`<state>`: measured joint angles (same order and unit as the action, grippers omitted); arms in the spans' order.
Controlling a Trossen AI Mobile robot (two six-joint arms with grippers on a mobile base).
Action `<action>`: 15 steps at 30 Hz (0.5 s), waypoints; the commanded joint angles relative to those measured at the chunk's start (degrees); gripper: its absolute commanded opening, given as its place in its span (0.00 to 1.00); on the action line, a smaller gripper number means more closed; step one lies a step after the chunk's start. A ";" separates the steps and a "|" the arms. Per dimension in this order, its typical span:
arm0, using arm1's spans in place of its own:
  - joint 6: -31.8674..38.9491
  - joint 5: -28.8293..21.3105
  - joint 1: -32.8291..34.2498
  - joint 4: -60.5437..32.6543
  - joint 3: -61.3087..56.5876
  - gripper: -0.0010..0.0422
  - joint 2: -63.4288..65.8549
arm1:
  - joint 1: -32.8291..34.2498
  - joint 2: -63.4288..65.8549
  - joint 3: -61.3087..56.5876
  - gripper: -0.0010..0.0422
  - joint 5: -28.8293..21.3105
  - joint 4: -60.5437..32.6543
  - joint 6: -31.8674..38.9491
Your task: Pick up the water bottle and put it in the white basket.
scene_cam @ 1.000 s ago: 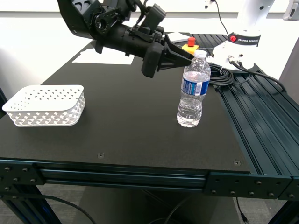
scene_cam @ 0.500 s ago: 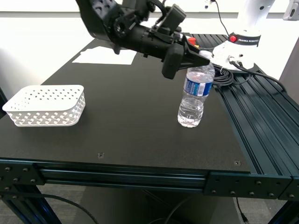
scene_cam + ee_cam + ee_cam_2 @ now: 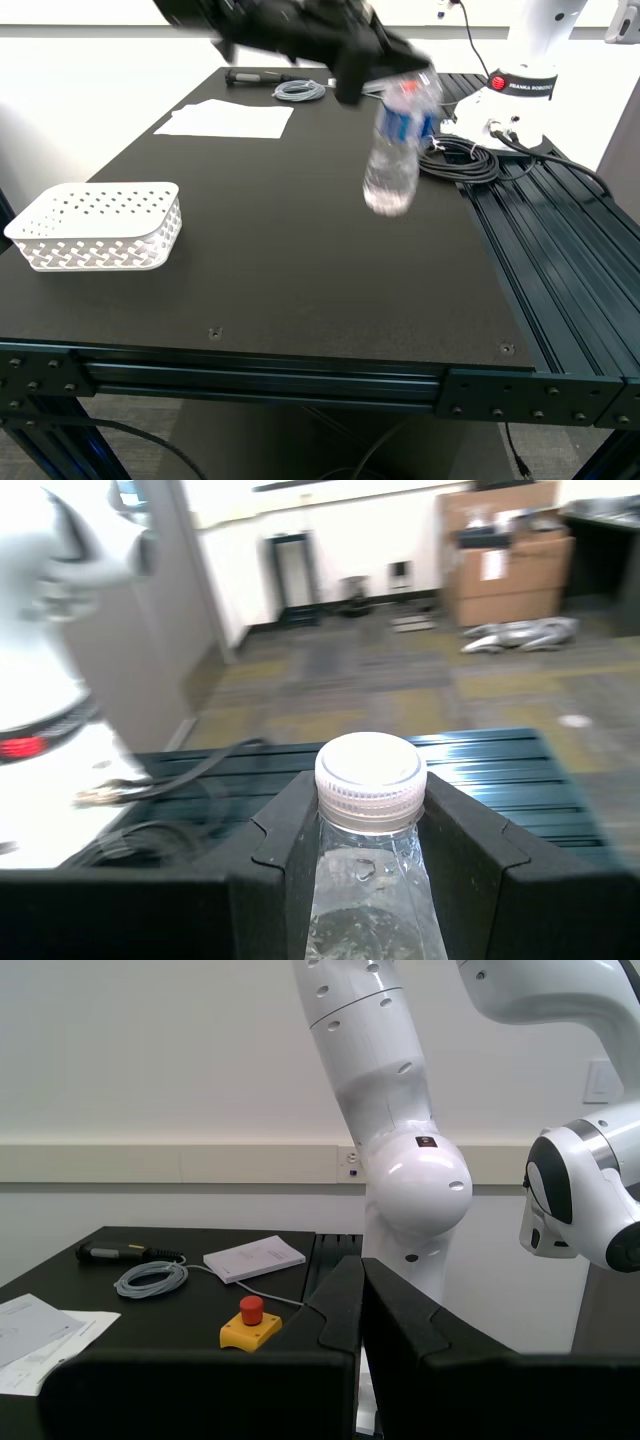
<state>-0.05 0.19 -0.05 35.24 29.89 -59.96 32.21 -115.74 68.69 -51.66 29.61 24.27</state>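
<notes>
The water bottle [image 3: 393, 150], clear with a blue label band, hangs tilted and blurred above the black table, over the middle-right of the exterior view. My first gripper [image 3: 397, 68] is shut on its neck just under the white cap. In the first wrist view the water bottle [image 3: 370, 775] shows its cap between the two black fingers [image 3: 285, 850] of my first gripper [image 3: 368, 830]. The white basket [image 3: 95, 240] stands empty near the table's front at the exterior view's left. My second gripper [image 3: 361, 1310] is shut with nothing in it.
White paper sheets [image 3: 225, 120] and a coiled grey cable [image 3: 298, 91] lie at the table's back. Black cables [image 3: 460, 160] and a white robot's base [image 3: 520, 95] sit at the exterior view's right, beside ribbed rails [image 3: 560, 260]. A yellow box with a red button [image 3: 250, 1323] shows in the second wrist view.
My first gripper reached the bottle's neck, shut on it and lifted it off the table. The bottle now hangs tilted, higher and slightly toward the exterior view's left.
</notes>
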 commanded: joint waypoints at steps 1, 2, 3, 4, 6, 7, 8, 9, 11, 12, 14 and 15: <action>0.02 0.02 0.00 0.20 0.07 0.02 0.02 | -4.94 4.00 -0.31 0.02 0.90 -5.84 1.33; 0.00 0.02 0.00 0.20 0.07 0.02 0.02 | -6.49 5.38 -0.39 0.02 1.11 -8.66 2.34; 0.00 0.02 0.00 0.15 0.07 0.02 0.02 | -8.33 7.06 -0.44 0.02 1.57 -12.76 4.44; 0.02 0.02 0.02 0.26 0.07 0.02 0.02 | -10.82 9.07 -0.44 0.02 2.29 -18.84 8.04; 0.02 0.04 0.00 0.20 0.07 0.02 0.02 | -14.53 12.33 -0.46 0.02 3.67 -28.76 13.79; 0.00 0.02 0.00 0.31 0.07 0.02 0.02 | -16.57 13.70 -0.46 0.02 5.29 -33.59 16.24; 0.00 0.02 0.00 0.07 0.07 0.02 0.02 | -18.95 15.56 -0.48 0.02 7.76 -38.99 17.57; 0.00 0.02 0.00 0.11 0.07 0.02 0.02 | -20.63 16.37 -0.48 0.02 9.33 -42.27 18.73; 0.00 0.02 0.00 0.11 0.07 0.02 0.02 | -24.26 18.45 -0.76 0.02 10.99 -48.98 20.90; 0.02 0.02 0.00 0.13 0.07 0.02 0.02 | -25.68 19.08 -0.98 0.02 11.72 -50.88 21.62; 0.00 0.02 0.00 0.13 0.07 0.02 0.02 | -28.83 20.74 -1.44 0.02 12.87 -54.25 23.47; 0.00 0.02 0.00 0.13 0.07 0.02 0.02 | -29.94 21.33 -1.44 0.02 12.92 -55.41 24.02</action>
<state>-0.05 0.19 -0.03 35.18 29.89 -59.96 2.98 -94.85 67.18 -38.28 -25.26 47.44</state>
